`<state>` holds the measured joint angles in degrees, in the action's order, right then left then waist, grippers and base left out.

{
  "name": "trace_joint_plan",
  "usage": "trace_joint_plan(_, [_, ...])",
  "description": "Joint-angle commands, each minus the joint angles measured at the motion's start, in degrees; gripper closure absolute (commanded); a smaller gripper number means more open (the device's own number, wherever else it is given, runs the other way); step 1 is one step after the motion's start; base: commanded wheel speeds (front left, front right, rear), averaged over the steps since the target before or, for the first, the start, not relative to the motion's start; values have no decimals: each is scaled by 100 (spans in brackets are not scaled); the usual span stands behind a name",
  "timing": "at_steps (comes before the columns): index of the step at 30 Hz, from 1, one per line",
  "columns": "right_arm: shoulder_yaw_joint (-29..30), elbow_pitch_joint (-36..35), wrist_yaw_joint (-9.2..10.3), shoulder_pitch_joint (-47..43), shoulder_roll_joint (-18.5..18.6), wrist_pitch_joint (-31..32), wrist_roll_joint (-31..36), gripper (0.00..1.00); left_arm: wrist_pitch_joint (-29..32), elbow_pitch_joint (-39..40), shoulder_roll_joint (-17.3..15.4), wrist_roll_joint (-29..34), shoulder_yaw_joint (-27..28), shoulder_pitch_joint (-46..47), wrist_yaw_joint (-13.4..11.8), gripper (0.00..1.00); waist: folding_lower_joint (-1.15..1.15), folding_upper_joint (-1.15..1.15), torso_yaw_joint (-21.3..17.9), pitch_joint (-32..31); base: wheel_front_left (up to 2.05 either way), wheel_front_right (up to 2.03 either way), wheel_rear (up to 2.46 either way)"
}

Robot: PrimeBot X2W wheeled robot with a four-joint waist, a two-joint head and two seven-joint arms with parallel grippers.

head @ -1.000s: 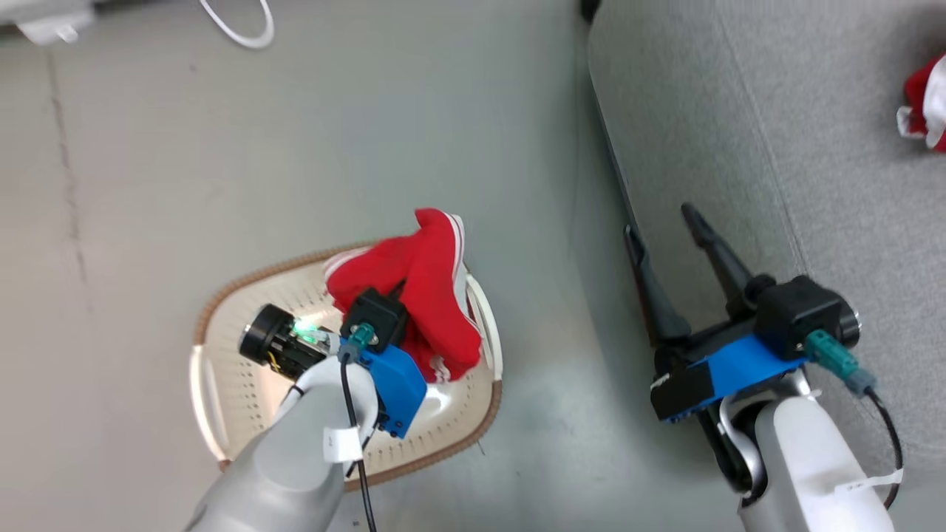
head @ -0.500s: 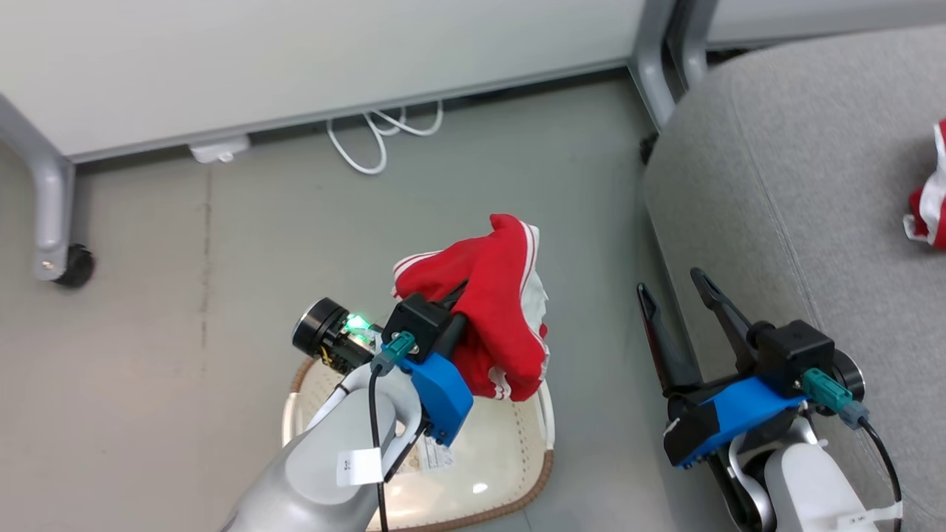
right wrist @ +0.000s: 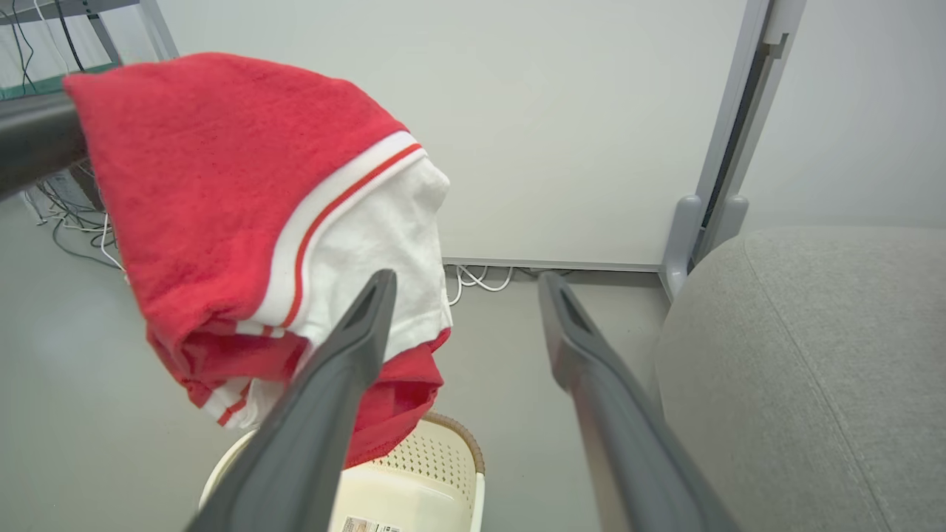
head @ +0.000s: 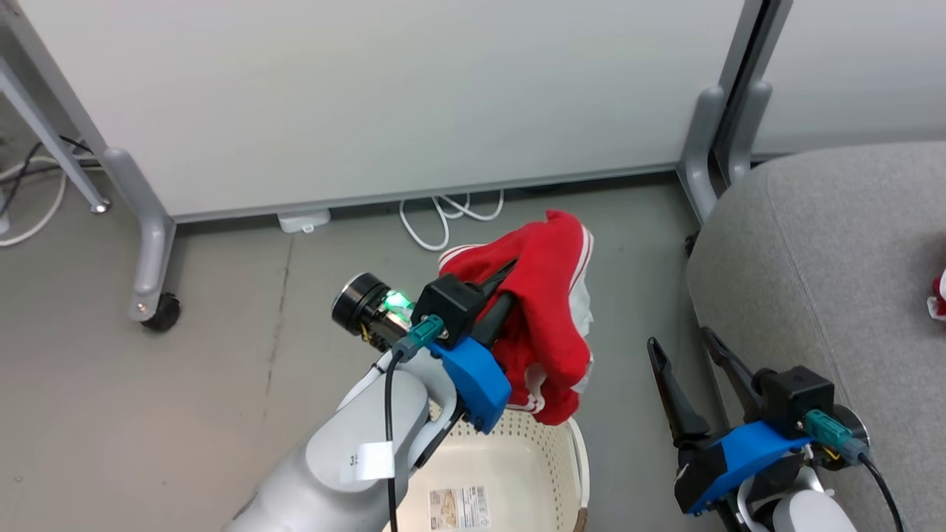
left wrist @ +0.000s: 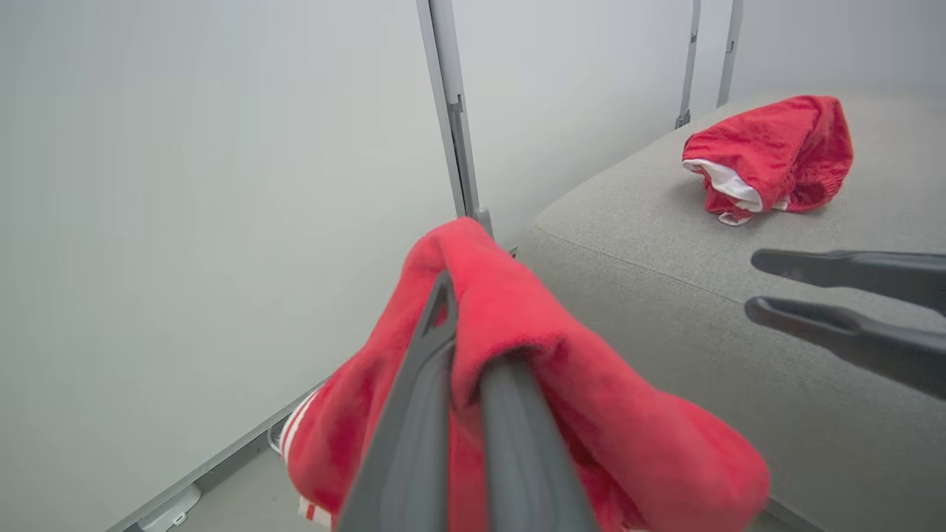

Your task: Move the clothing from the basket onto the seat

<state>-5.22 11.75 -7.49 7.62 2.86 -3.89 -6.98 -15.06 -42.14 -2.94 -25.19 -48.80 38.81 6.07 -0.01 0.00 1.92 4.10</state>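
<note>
My left gripper (head: 508,279) is shut on the striped red garment (head: 553,310), which hangs in the air above the basket (head: 517,451) with its white trim (right wrist: 369,222) showing. The cloth drapes over the fingers (left wrist: 421,384) and hides one tip. The cream basket (right wrist: 443,462) stands on the floor below with its barcode label (head: 458,506) on its floor. To the right is the grey seat (head: 813,258), and the plain red garment (left wrist: 776,148) lies on its cushion. My right gripper (head: 680,338) is open beside the seat's edge, holding nothing.
A white partition panel (head: 384,96) on grey legs stands behind, with a castor (head: 162,314) at the left and a post (head: 702,148) near the seat. White cables (head: 451,214) and a small white box (head: 303,220) lie at its foot on the grey floor.
The head camera has tilted up, bringing the partition into view. My left gripper has raised the striped garment out of the basket. The right gripper stays open.
</note>
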Motion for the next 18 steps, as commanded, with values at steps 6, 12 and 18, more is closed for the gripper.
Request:
trace_joint_plan(6, [-14,-7,-1,-264,5,81,-74,0,-17,136,5,-394,-347,351,-64,100,1,0,147,-354,0,0,0])
trace_joint_plan(12, [-63,-57,-1,-369,6,116,-80,0,19,103,6,-1025,-632,549,-106,100,1,0,152,-447,0,0,0])
trace_joint_plan(18, [-113,-75,-1,-392,6,136,-109,0,55,83,4,-1525,-966,631,-253,100,1,0,116,-453,0,0,0])
